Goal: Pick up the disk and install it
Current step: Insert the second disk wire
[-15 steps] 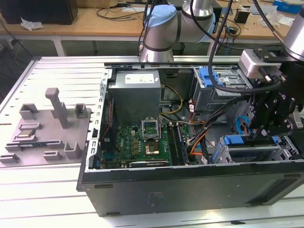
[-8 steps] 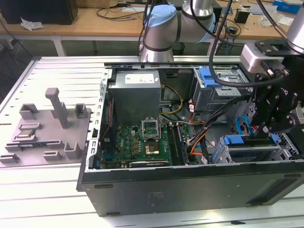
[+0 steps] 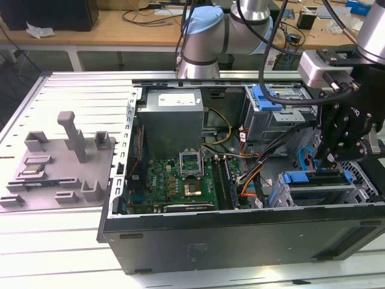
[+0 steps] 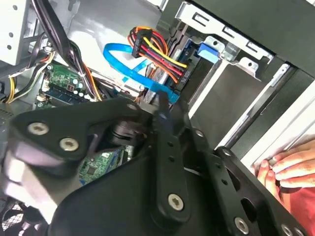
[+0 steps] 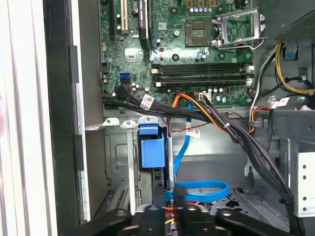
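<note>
Grey moulded fixture tray (image 3: 60, 162) at the exterior view's left, flat on the slatted metal table (image 3: 72, 96), posts upright. Just beside it, toward the right, open black computer case (image 3: 240, 232) lying on its side. Inside, from left: green motherboard (image 3: 180, 183); grey power supply (image 3: 171, 117) behind it, with a white label, print too small to read; bundle of black, orange and yellow cables (image 3: 252, 174) crossing toward the drive bays.

Further right, the disk (image 3: 310, 179): blue carrier frame uppermost, silver-grey body below it, seated in the lower drive bay at the case's right end. No label text readable on it.

Black gripper (image 3: 329, 161) just behind the disk, tips by the cable plugs; contact not resolvable. In the second wrist view, gripper (image 4: 167, 112) closing, fingers (image 4: 167, 162) still slightly apart at the tips next to a flat blue data cable (image 4: 123, 54) and a red-yellow-black power plug (image 4: 152, 49). Nothing discernible pinched between the tips. Person's hand (image 4: 288, 167) resting on the table edge, well apart from the gripper.

In the first wrist view, gripper (image 5: 174, 211) over the same blue cable (image 5: 202, 189). White tags on the cables (image 5: 146, 102), writing not legible.
</note>
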You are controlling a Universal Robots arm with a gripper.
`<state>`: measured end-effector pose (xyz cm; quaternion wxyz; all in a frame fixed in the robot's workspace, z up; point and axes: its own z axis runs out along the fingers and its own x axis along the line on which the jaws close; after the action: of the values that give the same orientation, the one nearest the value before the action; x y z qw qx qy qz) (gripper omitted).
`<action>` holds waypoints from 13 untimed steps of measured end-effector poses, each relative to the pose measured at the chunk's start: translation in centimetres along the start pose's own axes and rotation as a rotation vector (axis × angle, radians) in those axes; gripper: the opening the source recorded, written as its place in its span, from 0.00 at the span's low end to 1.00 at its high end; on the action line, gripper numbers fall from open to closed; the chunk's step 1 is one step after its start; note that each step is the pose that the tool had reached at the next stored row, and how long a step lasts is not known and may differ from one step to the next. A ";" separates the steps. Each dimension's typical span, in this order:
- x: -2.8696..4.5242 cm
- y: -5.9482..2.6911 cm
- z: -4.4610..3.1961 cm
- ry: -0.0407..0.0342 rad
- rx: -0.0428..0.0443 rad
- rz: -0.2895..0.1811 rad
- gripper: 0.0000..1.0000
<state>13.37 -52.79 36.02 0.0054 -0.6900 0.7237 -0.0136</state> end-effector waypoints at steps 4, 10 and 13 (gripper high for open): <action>-0.28 0.47 -0.33 -0.0003 0.0057 0.002 0.11; -0.45 1.39 -0.94 -0.0008 0.0178 0.003 0.11; -0.44 1.57 -0.96 -0.0010 0.0209 0.003 0.11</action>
<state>11.80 -52.27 36.93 0.0129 -0.6889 0.7244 -0.0208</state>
